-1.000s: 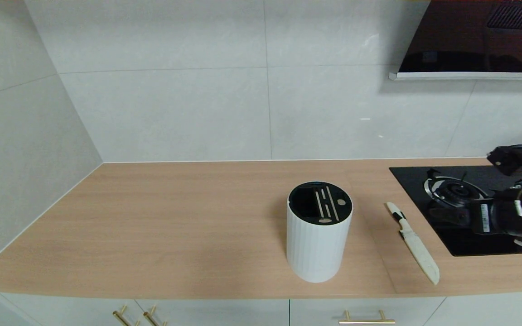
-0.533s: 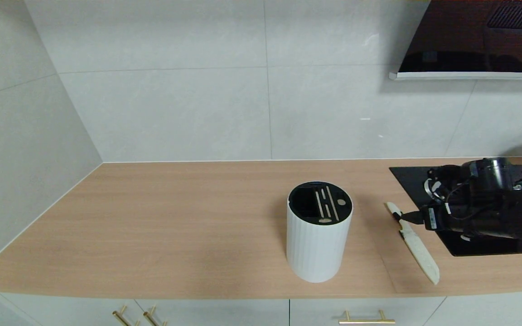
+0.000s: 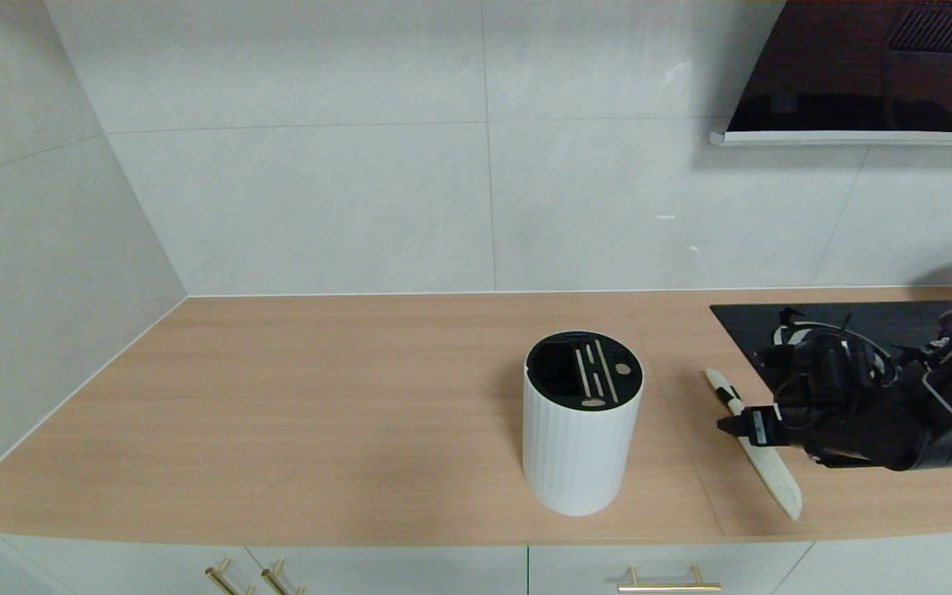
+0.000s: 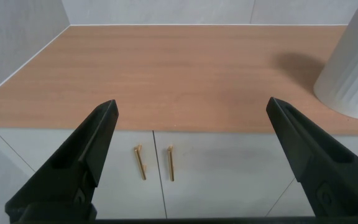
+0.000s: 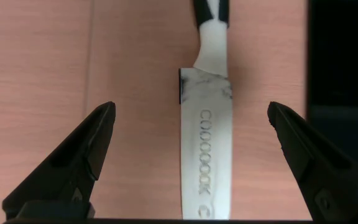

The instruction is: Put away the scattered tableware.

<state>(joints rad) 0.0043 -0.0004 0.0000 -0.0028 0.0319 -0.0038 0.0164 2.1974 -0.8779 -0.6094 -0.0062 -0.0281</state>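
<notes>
Right wrist view shows the step in hand, which I judge to be the pickup of the knife [image 5: 205, 143]. The knife lies flat on the counter [image 3: 319, 413] to the right of the white holder [image 3: 582, 430], near it but apart. Its handle is the end farther back from the holder's base, and its tip is nearer the counter's front edge.

Procedure, as a judgement:
1. Centre the right gripper [image 5: 190, 109] over the handle, not the blade. At present it sits over the blade's heel, so a short shift toward the handle looks advisable.
2. Lower until the fingertips are level with the counter. The knife is thin and lies flat, so a high closure would miss or skate off it.
3. Close across the handle's width and lift level.
4. Turn the tip down and feed it into one of the narrow slots in the holder's top. Avoid tipping the holder, which is tall and stands free.

Right gripper [image 3: 740, 426]: the jaws are spread wide, one on each side of the knife. They hold nothing and touch nothing that I can see.

Left gripper [image 4: 191, 102]: this one is also spread wide and empty. It hangs off the counter's front edge, well to the left of the holder [image 4: 353, 68].
</notes>
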